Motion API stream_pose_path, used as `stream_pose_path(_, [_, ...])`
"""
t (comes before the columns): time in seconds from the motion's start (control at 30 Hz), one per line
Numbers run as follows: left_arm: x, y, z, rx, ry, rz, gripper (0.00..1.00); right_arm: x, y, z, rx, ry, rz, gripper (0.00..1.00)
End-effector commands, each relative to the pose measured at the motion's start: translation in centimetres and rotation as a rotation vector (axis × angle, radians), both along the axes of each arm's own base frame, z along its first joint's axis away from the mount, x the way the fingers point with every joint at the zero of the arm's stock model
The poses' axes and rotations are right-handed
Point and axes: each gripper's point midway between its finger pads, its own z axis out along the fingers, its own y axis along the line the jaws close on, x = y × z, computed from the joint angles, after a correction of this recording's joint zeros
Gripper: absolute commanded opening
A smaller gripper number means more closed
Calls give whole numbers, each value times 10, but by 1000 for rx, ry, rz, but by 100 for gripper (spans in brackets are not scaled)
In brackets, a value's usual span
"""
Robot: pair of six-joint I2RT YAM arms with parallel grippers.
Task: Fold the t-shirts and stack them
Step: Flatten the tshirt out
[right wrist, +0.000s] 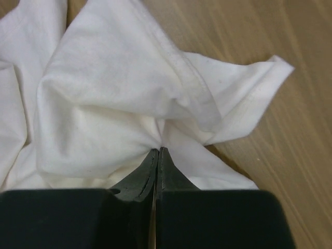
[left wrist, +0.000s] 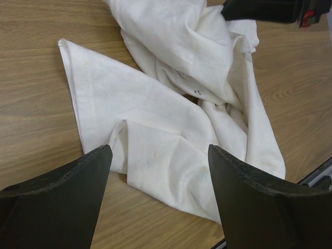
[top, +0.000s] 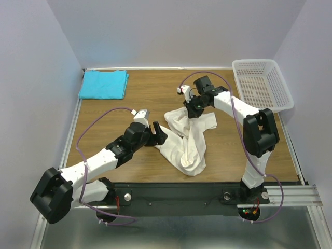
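The cream-white t-shirt (top: 188, 142) lies crumpled in the middle of the table (top: 155, 98), pinched at its far edge.
We see the right pincer (right wrist: 157, 151) closed tight on a gathered fold of it; the left pincer (left wrist: 160, 150) hangs over its near-left part, jaws spread wide, gripping nothing. The turquoise t-shirt (top: 104, 84) lies folded in the far left corner — well apart — and a white mesh basket (top: 262, 83) sits at the far right.
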Motion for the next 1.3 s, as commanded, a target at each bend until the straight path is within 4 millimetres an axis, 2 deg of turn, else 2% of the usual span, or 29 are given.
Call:
stream_pose_path(0.0, [7, -6, 8, -62, -28, 8, 86, 44, -17, 103, 51, -260, -156, 1])
stream_pose_path(0.07, [9, -6, 8, -67, -32, 15, 86, 61, -44, 149, 116, -346, -284, 1])
stream_pose_path(0.1, [10, -5, 8, -69, -35, 19, 86, 70, -67, 160, 109, -384, -364, 1])
stream_pose_path(0.17, [14, -4, 11, -71, -47, 27, 86, 70, -86, 180, 135, -444, -457, 1])
stream_pose_path(0.23, [17, -4, 14, -67, -62, 28, 86, 69, -106, 180, 91, -482, -540, 1])
stream_pose_path(0.27, [20, -3, 16, -63, -68, 28, 86, 64, -112, 165, 68, -468, -562, 1])
stream_pose_path(0.3, [24, -4, 20, -64, -79, 29, 86, 62, -121, 160, 40, -474, -602, 1])
stream_pose_path(0.33, [27, -4, 19, -47, -85, 19, 86, 58, -127, 165, 38, -497, -629, 1])
stream_pose_path(0.37, [33, -5, 28, -50, -104, 23, 86, 52, -141, 147, -14, -479, -668, 1])
stream_pose_path(0.4, [33, -5, 23, -33, -97, 13, 86, 48, -144, 143, -24, -479, -671, 1])
stream_pose_path(0.47, [44, -6, 28, -9, -120, 11, 86, 40, -157, 137, -43, -478, -688, 1])
stream_pose_path(0.5, [54, -6, 39, -10, -143, 19, 86, 34, -167, 122, -76, -457, -693, 0])
stream_pose_path(0.57, [62, -13, 36, 20, -147, -28, 86, 25, -170, 116, -92, -453, -674, 1])
stream_pose_path(0.6, [71, -18, 49, 14, -173, -35, 86, 22, -172, 110, -96, -439, -672, 0])
stream_pose_path(0.63, [79, -20, 41, 40, -158, -39, 86, 15, -173, 100, -102, -418, -667, 1])
stream_pose_path(0.77, [111, -35, 42, 104, -176, -91, 85, -2, -169, 91, -73, -391, -617, 1])
stream_pose_path(0.8, [124, -42, 57, 99, -204, -95, 84, -4, -170, 91, -68, -392, -617, 1])
stream_pose_path(0.83, [130, -46, 38, 139, -166, -126, 83, -8, -172, 86, -67, -379, -616, 1])
stream_pose_path(0.9, [149, -56, 29, 158, -145, -154, 79, -13, -172, 90, -36, -380, -607, 1])
stream_pose_path(1.0, [154, -80, 17, 132, -122, -283, 76, -21, -173, 94, 3, -383, -592, 1])
stream_pose_path(1.13, [147, -107, 14, 77, -144, -464, 73, -22, -175, 95, 30, -374, -594, 1])
stream_pose_path(1.27, [141, -122, 7, 54, -150, -579, 73, -20, -173, 97, 58, -362, -581, 1])
